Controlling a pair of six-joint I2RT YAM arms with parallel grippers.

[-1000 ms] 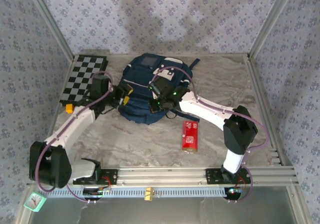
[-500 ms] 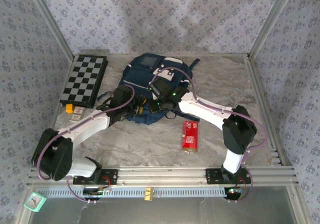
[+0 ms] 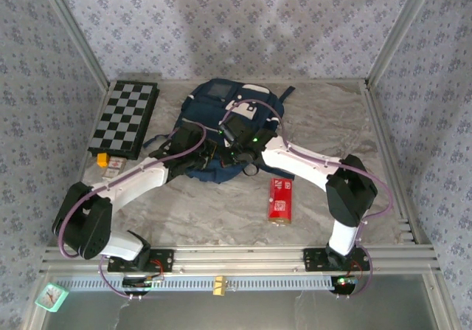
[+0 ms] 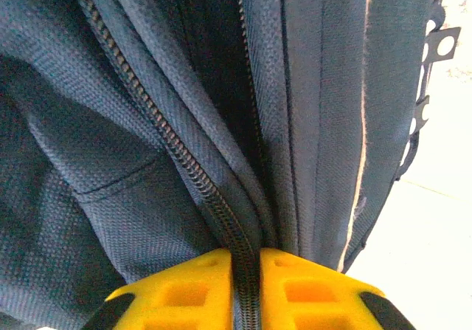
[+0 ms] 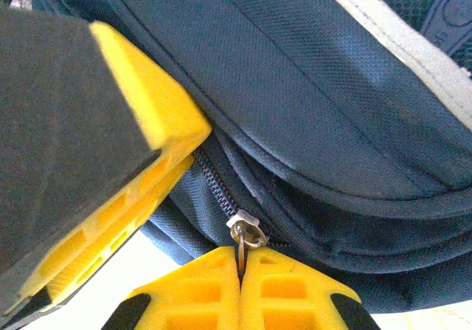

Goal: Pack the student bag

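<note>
The student bag [image 3: 230, 108], a navy backpack with a white trim stripe, lies at the middle back of the table. My left gripper [image 3: 209, 153] is at the bag's near edge. Its yellow fingers [image 4: 192, 293] are shut on the zipper's fabric edge [image 4: 221, 212], with the zipper teeth running up between them. Just to its right, my right gripper [image 3: 231, 153] is shut on the metal zipper pull [image 5: 247, 232] of the same zipper. One left finger [image 5: 147, 145] stands close beside the pull in the right wrist view.
A folded chessboard [image 3: 125, 117] lies at the back left, with small cards [image 3: 109, 162] at its near end. A red packet [image 3: 279, 198] lies right of centre. A teal clock [image 3: 51, 295] sits outside the front rail. Metal frame posts edge the table.
My left arm has swung right from beside the chessboard to the bag's near edge, and its jaws have closed on the zipper edge. The right gripper has kept its hold on the pull.
</note>
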